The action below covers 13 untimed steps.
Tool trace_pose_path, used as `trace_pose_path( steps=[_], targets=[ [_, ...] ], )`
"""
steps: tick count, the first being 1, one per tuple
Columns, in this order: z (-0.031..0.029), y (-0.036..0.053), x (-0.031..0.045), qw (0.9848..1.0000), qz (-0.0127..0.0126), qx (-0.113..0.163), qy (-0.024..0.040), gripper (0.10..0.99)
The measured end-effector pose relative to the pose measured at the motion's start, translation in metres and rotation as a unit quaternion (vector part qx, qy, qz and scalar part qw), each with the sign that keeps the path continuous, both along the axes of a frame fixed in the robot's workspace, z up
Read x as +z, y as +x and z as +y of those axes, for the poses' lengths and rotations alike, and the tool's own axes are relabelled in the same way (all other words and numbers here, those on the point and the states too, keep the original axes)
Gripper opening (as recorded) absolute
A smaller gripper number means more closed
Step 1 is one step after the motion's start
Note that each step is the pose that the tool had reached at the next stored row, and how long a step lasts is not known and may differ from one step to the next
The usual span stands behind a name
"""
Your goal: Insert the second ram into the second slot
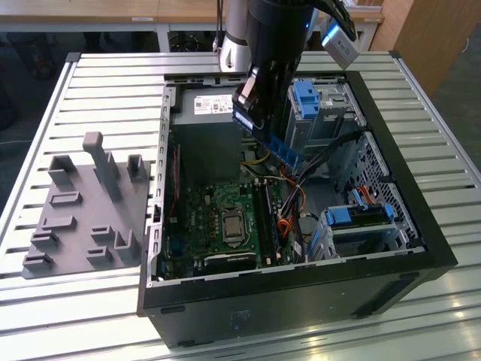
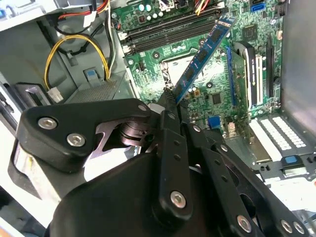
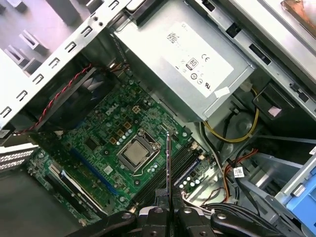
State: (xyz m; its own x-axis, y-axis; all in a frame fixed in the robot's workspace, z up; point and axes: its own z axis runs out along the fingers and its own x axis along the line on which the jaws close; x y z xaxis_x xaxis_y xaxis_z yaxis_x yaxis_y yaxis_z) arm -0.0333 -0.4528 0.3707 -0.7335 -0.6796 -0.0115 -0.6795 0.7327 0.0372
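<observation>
You have the second ram (image 2: 202, 54) in hand. The gripper (image 2: 170, 98) pinches it near the middle, fingers pressed against the board's two faces. The rest of the stick juts out free on either side of them. In the first wrist view it shows edge-on, as a thin line running out from the fingertips.

So the pick-up is done, and the stick is over the open computer case (image 1: 301, 289). In the exterior view it hangs tilted in the air, well above the motherboard (image 1: 199, 218). There it sits toward the far side, between the power supply (image 1: 207, 143) and the blue-latched drive cage (image 1: 323, 113).

The insertion itself is not yet done. The memory slots (image 2: 170, 28) lie lower and nearer, just to the exterior view's right of the processor socket (image 1: 231, 226). The stick is apart from them, touching nothing on the board. In the second wrist view it runs at an angle across the slots rather than along them. By my judgement, lining up, lowering and seating are all left. I cannot tell from here which slots are already filled.
</observation>
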Motion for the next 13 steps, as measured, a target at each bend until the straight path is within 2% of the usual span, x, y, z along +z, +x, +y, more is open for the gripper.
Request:
trace_pose_path(
  steps=[7, 13],
  targets=[
    [0.0000, -0.0001, -0.0003, 0.9994, 0.0000, -0.034, 0.0000, 0.137],
    [0.0000, 0.0000, -0.0007, 0.9978, 0.0000, -0.067, -0.0002, 0.137]
  ],
)
